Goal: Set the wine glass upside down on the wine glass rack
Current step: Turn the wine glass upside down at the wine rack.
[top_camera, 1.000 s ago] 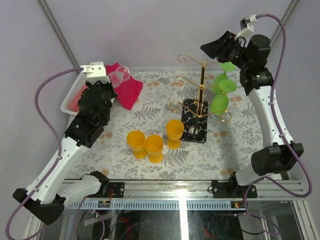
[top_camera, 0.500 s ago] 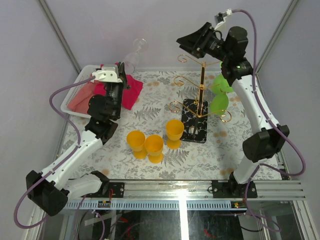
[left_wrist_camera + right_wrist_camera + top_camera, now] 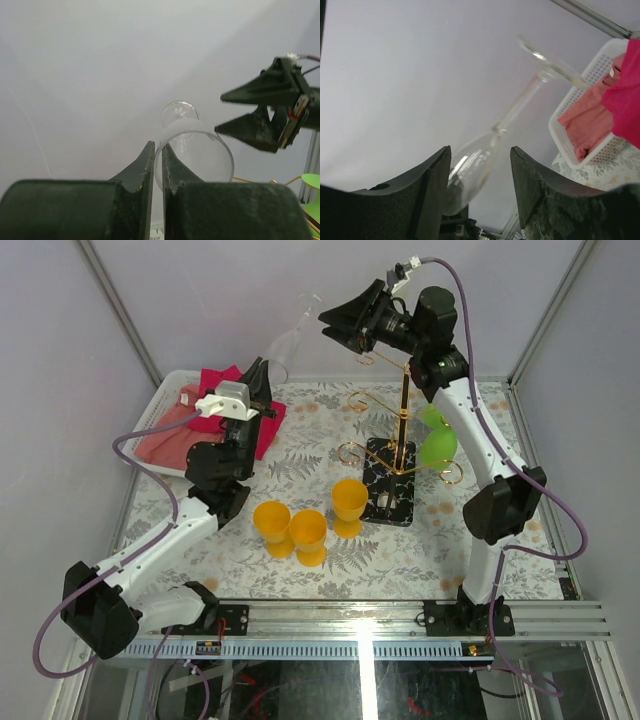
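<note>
A clear wine glass (image 3: 291, 333) is held up in the air over the back left of the table, bowl low and foot high. My left gripper (image 3: 262, 370) is shut on the rim of its bowl (image 3: 196, 156), one finger inside and one outside. My right gripper (image 3: 334, 326) is open, level with the glass and just right of it, not touching. In the right wrist view the bowl (image 3: 472, 167) shows between the open fingers. The wine glass rack (image 3: 405, 405), a gold pole on a black veined base (image 3: 388, 498), stands at centre right.
Green glasses (image 3: 440, 445) hang upside down on the rack's right arms. Three yellow goblets (image 3: 309, 535) stand in front of the rack. A white basket (image 3: 160, 400) with pink and red cloths (image 3: 262, 420) sits at the back left.
My left gripper has lifted the wine glass further up and to the right. My right arm has swung left from the rack's right side toward the glass.
</note>
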Controlling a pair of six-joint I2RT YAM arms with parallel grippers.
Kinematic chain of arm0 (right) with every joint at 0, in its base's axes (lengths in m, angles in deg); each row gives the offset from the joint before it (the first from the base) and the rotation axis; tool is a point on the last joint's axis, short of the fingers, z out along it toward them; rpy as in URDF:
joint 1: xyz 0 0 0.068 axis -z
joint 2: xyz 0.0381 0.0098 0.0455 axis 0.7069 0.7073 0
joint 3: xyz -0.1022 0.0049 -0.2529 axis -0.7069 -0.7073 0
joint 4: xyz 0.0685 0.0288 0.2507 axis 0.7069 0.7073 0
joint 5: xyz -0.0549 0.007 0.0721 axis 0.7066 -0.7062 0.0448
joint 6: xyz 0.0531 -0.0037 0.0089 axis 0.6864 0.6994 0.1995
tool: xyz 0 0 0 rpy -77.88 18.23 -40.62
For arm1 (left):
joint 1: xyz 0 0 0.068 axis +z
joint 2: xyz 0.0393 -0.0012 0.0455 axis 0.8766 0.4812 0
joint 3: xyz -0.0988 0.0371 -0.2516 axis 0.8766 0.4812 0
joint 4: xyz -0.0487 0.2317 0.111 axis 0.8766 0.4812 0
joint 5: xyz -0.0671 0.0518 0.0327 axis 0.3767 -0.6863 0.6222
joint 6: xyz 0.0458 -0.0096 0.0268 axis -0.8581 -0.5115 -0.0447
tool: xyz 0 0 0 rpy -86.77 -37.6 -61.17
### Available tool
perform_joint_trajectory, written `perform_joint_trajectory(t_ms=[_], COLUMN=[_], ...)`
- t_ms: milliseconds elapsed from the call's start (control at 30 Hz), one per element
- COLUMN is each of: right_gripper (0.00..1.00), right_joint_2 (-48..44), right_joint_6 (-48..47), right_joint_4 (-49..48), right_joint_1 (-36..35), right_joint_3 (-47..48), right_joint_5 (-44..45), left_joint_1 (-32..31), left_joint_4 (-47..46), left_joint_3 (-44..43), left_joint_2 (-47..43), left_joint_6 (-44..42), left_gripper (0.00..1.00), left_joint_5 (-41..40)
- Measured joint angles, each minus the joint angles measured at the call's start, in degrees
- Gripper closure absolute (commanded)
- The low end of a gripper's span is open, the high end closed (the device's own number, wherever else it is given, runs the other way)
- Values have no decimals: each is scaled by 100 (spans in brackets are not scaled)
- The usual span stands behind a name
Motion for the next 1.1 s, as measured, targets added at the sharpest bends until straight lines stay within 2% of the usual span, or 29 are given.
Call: perform_joint_trajectory(t_ms=[200, 867, 1100], right_gripper=[43, 45, 53], right_joint_2=[63, 501, 699], right_joint_6=[146, 140, 190], right_joint_4=[-190, -44, -81], right_joint_1=[-17, -299, -426], right_joint_3=[393, 529, 643], right_joint_5=[-4, -7, -4], left_joint_1=[-48, -129, -160], left_joint_4=[-304, -793, -885], left_joint_3=[184, 214, 214], left_joint_2=[157, 289, 439], left_joint_6=[-2, -33, -33], left_gripper=[100, 100, 100], left_joint_5=[9, 103, 149])
